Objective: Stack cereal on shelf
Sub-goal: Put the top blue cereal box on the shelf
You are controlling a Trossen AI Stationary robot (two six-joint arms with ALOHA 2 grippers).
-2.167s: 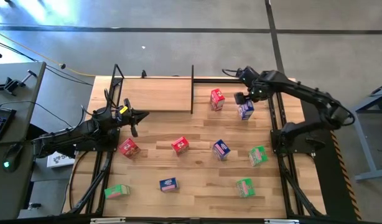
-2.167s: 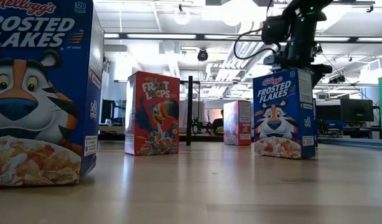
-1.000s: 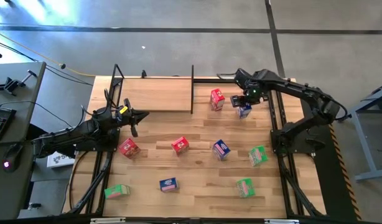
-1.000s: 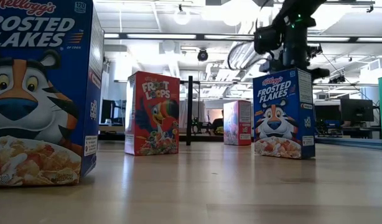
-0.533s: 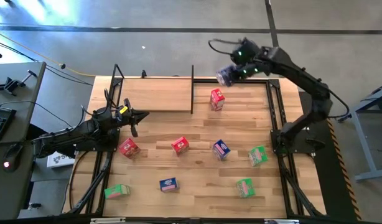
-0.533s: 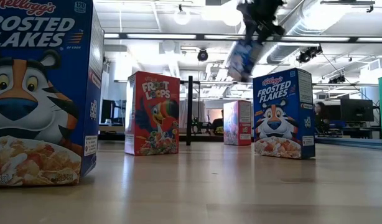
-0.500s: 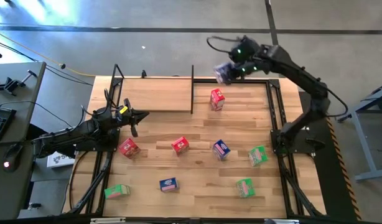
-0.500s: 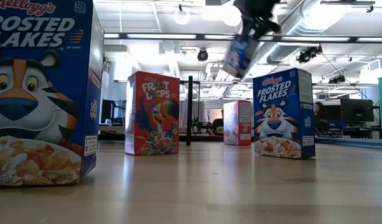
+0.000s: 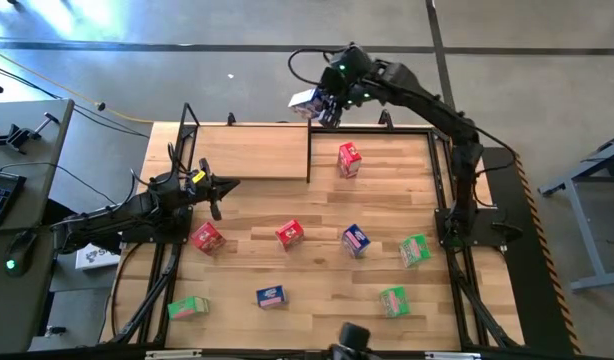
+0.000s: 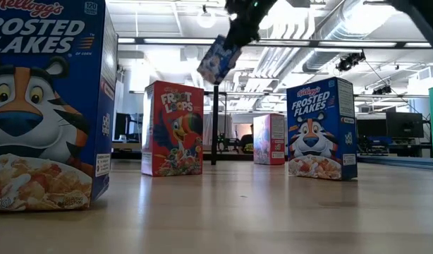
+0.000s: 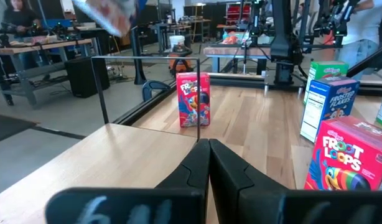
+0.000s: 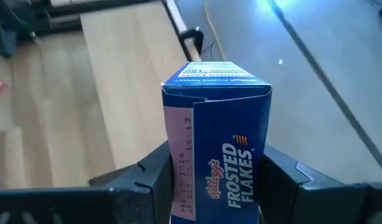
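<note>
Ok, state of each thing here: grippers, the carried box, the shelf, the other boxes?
right gripper: shut on the blue box, above the shelf's far edge by the divider
blue box: lifted, tilted
left gripper: shut, empty, at the table's left
shelf: bare
red box: standing, right of the divider

Blue box (image 12: 219,155): "FROSTED FLAKES"; red box (image 10: 172,128): "FROOT LOOPS"

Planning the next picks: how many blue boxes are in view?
3: one held in the right claw over the shelf's back edge, one mid-table, one near the front.
</note>
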